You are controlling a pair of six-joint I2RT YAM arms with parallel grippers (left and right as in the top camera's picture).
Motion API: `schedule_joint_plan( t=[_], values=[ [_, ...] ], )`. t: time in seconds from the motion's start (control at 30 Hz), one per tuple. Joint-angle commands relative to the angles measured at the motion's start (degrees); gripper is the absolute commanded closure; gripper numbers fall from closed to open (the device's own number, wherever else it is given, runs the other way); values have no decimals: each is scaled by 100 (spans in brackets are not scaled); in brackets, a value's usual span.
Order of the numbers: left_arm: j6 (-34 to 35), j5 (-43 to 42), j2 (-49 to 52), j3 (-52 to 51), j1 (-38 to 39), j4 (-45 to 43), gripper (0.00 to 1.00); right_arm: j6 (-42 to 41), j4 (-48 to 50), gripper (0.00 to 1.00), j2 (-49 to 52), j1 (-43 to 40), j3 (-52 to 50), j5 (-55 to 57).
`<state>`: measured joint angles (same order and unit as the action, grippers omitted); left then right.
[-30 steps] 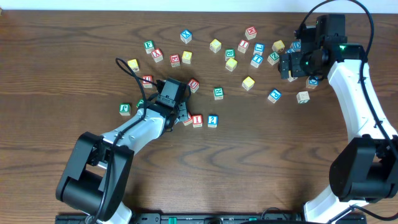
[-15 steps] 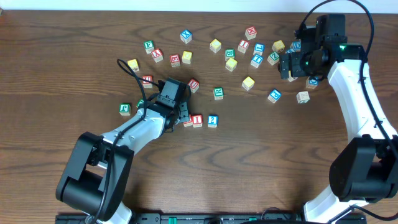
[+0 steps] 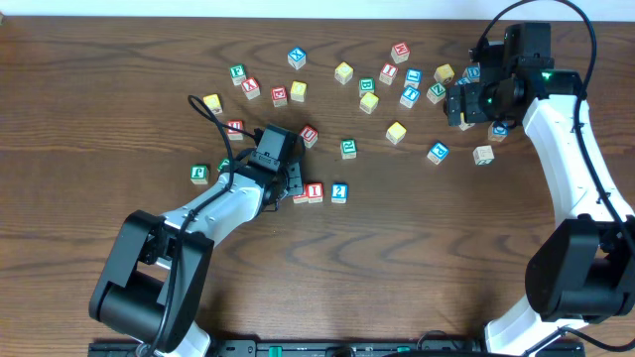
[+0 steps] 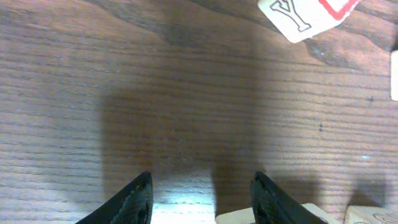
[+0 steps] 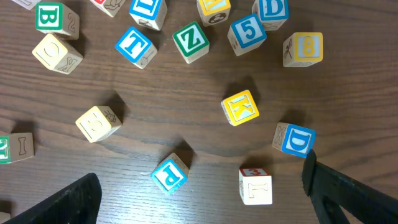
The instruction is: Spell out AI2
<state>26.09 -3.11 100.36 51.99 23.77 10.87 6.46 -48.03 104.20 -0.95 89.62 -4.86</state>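
Note:
In the overhead view a red "I" block [image 3: 315,191] and a blue "2" block [image 3: 339,192] sit side by side mid-table. A third block [image 3: 301,196] lies just left of the "I", partly hidden under my left gripper [image 3: 290,182]; I cannot read its letter. In the left wrist view the left gripper [image 4: 202,199] is open and low over bare wood, with a pale block edge [image 4: 280,218] against its right finger. My right gripper [image 3: 459,105] hangs open and empty above the scattered blocks at the back right, and its jaws [image 5: 205,199] are spread wide.
Loose letter blocks are scattered across the back of the table. The right wrist view shows a blue "P" block [image 5: 170,173], a "3" block [image 5: 255,185], a yellow "K" block [image 5: 240,107] and a blue "D" block [image 5: 293,139]. A "Y" block [image 4: 305,14] lies ahead of the left gripper.

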Motion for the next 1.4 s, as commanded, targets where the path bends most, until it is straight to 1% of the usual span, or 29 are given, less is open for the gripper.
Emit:
schedule_joint_plan(
  t=[0.0,0.43,0.67,0.83,0.9,1.07,1.1,1.27,1.37],
  values=[
    [-101,-85,50,-39,-24,13,50,-61,-7,1,-87,-13,122,22],
    [-103,-48,50,-39,-24,11,50,-61,-4,1,-87,-13,122,22],
    [-98,538,48,-33,-42,-111,50,-61,-22,1,-87,-13,122,22],
    [-61,990,48,-33,-149,90,50,-61,-20,1,-87,-13,122,22],
    [-52,1029,46,-31,-247,212,50,-61,-20,1,-87,-13,122,22],
    [-35,804,44,-22,-479,577,51,-61,-7,1,-85,-13,122,22],
    [-37,686,42,-22,-498,627,54,-61,0,1,-85,-13,122,22],
    [-125,-216,35,-22,-505,640,55,-61,11,1,-85,-13,122,22],
    [-149,-562,35,-22,-505,643,55,-61,13,1,-85,-13,122,22]
  ],
)
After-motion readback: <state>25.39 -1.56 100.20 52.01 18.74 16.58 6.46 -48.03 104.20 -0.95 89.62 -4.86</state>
